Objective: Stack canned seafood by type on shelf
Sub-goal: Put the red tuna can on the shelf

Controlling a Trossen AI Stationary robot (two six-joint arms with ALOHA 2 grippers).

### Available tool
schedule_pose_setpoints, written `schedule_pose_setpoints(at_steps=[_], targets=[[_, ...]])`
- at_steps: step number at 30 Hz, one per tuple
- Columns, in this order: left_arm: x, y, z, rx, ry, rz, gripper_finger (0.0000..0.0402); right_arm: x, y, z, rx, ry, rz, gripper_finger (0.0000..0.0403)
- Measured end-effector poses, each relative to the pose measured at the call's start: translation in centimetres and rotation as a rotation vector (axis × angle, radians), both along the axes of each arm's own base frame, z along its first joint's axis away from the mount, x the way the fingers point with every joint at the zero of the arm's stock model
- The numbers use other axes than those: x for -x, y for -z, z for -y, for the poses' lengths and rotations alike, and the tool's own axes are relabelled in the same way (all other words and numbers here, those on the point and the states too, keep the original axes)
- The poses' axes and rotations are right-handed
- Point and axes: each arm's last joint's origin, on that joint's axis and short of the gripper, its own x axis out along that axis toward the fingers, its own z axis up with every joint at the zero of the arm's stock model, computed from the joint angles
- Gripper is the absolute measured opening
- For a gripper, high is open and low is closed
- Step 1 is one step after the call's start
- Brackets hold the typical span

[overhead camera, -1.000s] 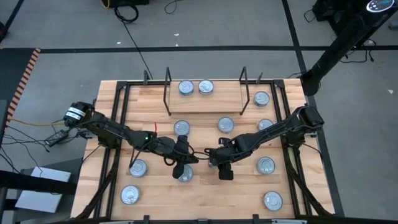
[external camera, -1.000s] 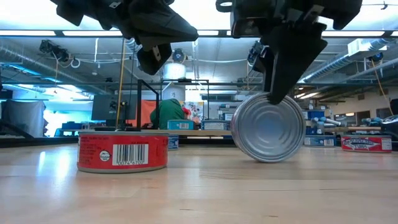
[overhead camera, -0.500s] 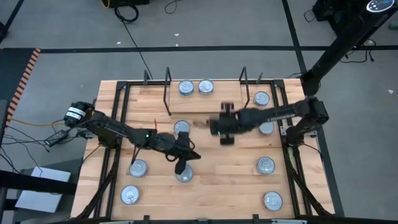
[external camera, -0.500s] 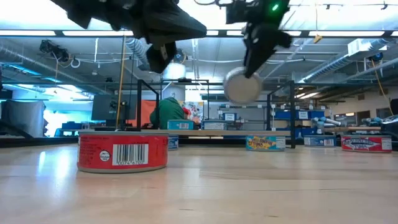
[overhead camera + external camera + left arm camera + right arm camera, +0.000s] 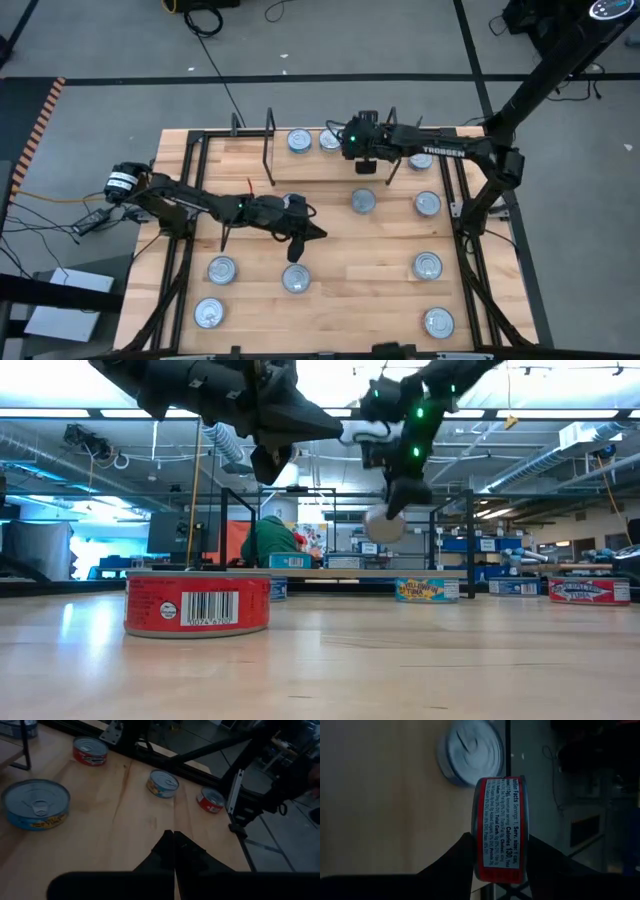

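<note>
The right claw [image 5: 364, 158] hangs above the shelf [image 5: 330, 168] at the worktop's far edge, between the two black wire uprights [image 5: 269, 150], pinching a red-labelled tin [image 5: 501, 830] on edge, one finger against each flat face. In the low view the held tin [image 5: 384, 525] is clear of the wood, well above the board. Two tins [image 5: 299, 141] already lie side by side on the shelf just beside the claw, toward the left upright, and the right wrist view shows one silver lid [image 5: 472, 756] on the board beyond the held tin. The left claw [image 5: 296, 247] hovers over the middle of the worktop [image 5: 380, 260], its fingers [image 5: 172, 851] pressed together on nothing. A red tin [image 5: 198, 603] sits near the front edge in the low view. Other tins are scattered about: one near the centre [image 5: 362, 201], several toward the right edge [image 5: 428, 265], and three toward the front left corner [image 5: 221, 269].
</note>
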Motion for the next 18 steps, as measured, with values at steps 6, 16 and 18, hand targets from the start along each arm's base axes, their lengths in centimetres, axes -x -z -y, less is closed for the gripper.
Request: schedule_pose_setpoints(at_steps=[6,16,18], targets=[[-0.1,0.0,-0.7,0.012,-0.002,-0.001,0.0,1.5,2.3,2.2,0.032,-0.013,-0.048,0.0145],[-0.1,0.0,-0.8,0.024,-0.001,-0.004,0.0,2.9,4.1,3.3,-0.072,-0.001,-0.012,0.0154],[-0.1,0.0,-0.8,0.03,-0.002,-0.005,0.0,3.0,4.3,3.3,-0.087,0.001,-0.003,0.0155]])
